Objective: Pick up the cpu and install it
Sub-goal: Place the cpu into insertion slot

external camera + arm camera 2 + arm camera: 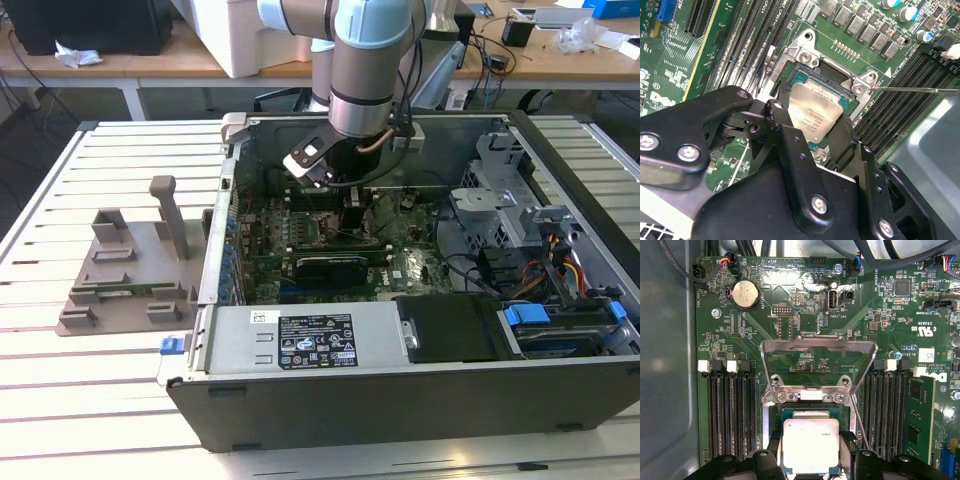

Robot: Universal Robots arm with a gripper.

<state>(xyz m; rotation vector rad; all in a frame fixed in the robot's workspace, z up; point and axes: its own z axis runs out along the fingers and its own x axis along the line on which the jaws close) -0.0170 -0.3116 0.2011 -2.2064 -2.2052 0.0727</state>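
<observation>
The cpu (811, 442), a flat silvery square, sits between my two black fingers (774, 452) directly over the open socket (805, 412) on the green motherboard (805, 320). In the second wrist view the cpu (816, 112) lies low in the socket frame (805, 55), and whether it rests fully in is not clear. The gripper (811, 452) is part open around its two opposite edges. The socket's metal load plate (818, 345) stands raised behind it. In the exterior view the gripper (350, 215) reaches down into the open computer case (300, 345).
Black memory slots (730, 410) flank the socket, and a green memory stick (919, 415) stands in one. A thin retention lever (912, 90) sticks out beside the socket. A black graphics card (335, 268), cables and drive bays (545, 260) crowd the case. A grey parts fixture (125, 270) lies on the slatted table.
</observation>
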